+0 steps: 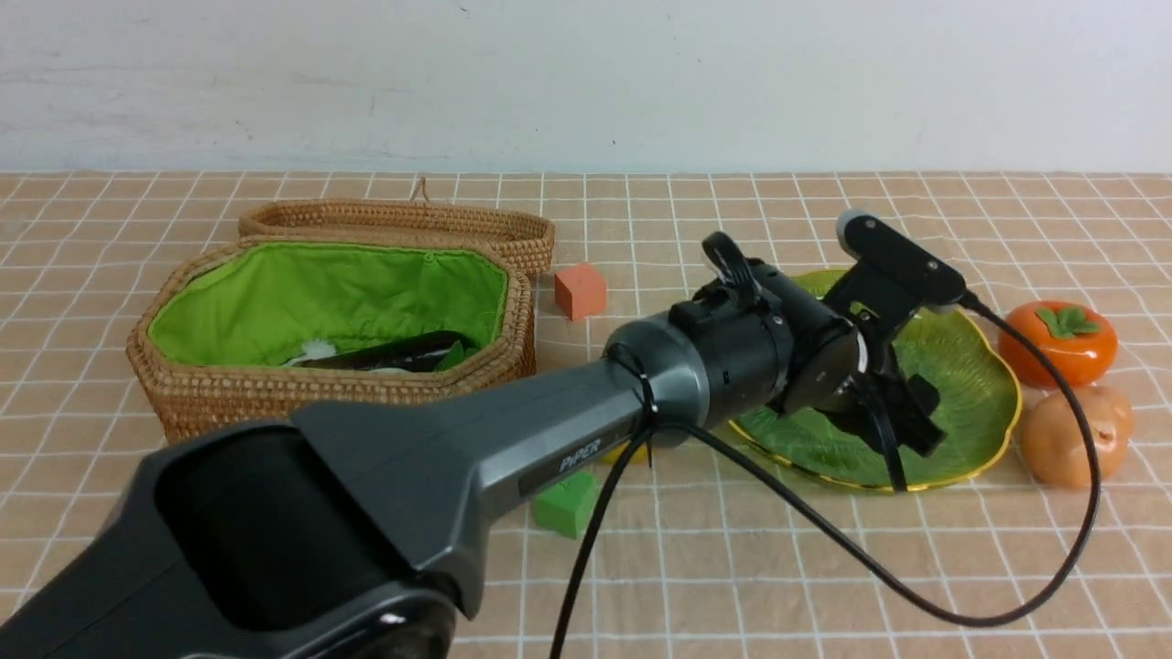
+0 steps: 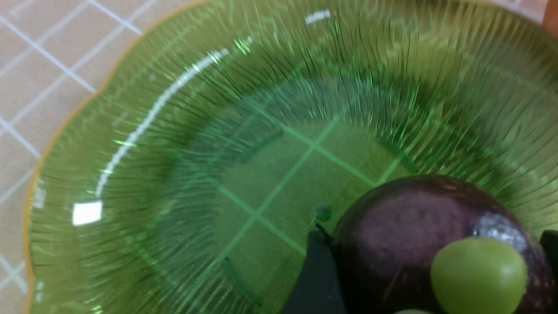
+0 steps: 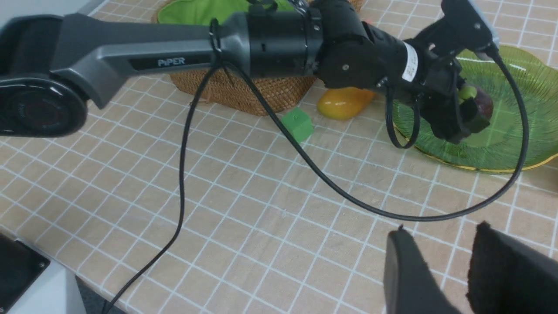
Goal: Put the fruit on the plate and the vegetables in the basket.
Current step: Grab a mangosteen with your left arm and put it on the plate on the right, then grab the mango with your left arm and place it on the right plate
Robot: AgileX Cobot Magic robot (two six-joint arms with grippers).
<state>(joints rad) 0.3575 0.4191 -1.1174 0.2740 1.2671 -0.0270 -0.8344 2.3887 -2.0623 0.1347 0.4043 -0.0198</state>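
Left gripper (image 3: 468, 124) was recorded over the plate (image 1: 971, 394), its jaws set wide and releasing the mangosteen (image 2: 405, 235) above the dish's centre. Contact with the glass could not be determined. Right gripper (image 3: 440, 235) was seen part-spread and empty, over the cloth.

Mango (image 3: 344, 102) lay on the cloth between basket (image 1: 183, 403) and plate. Persimmon (image 1: 1058, 343) and potato (image 1: 1076, 435) sat just beside the plate's right rim. Eggplant (image 1: 394, 352) was noted inside the basket.

Risks judged:
- A round fruit released onto sloped, glossy glass could be sent rolling toward the rim.
- The wrist cable (image 3: 436, 216), looped close by the potato, could be dragged across it on withdrawal.
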